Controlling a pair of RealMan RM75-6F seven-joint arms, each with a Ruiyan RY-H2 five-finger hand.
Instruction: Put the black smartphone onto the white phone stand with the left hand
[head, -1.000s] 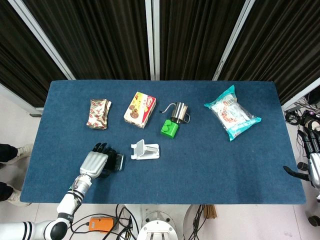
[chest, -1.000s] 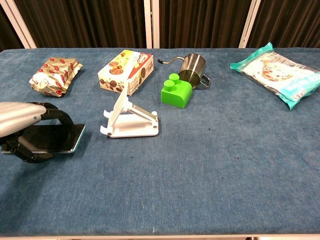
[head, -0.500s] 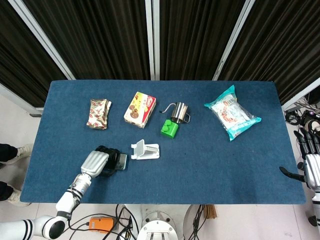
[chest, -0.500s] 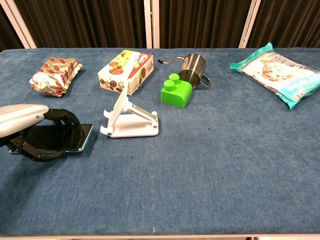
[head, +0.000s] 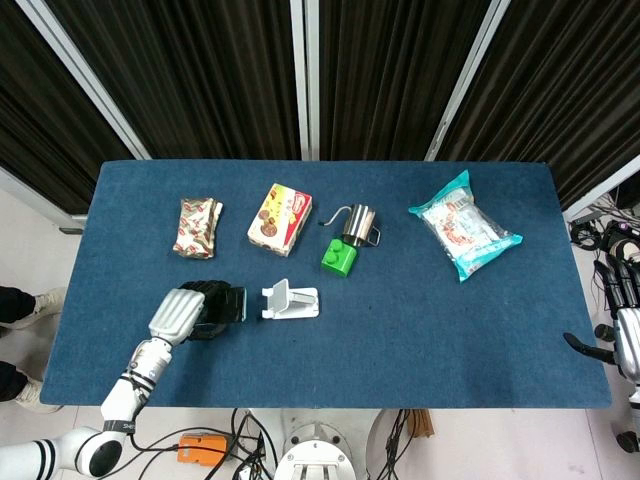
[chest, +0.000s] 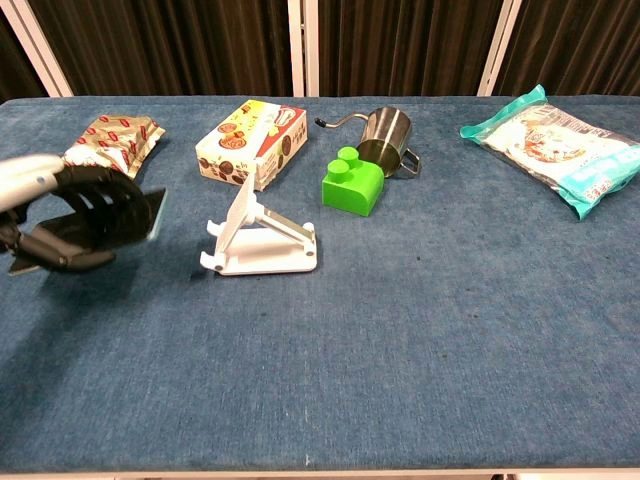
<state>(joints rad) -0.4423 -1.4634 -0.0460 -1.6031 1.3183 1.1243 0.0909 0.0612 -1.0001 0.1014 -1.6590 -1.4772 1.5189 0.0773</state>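
The black smartphone sits in the left hand, lifted clear of the tabletop and tilted only slightly, its long axis running roughly left to right with the free end toward the white phone stand. From the head view the phone is just left of the stand, near it but not touching. The stand's sloped back rises on its left side and its flat base extends to the right, so my reading is that the phone has to travel rightward up to that raised plate and settle leaning on it. The left hand wraps the phone with dark fingers curled over the top edge and the thumb below, a firm hold rather than a loose one. The right hand is well apart at the far right edge, off the tabletop; its fingers look spread and it appears to hold nothing. The left hand is plainly the nearer one, and the placing step is not yet done.
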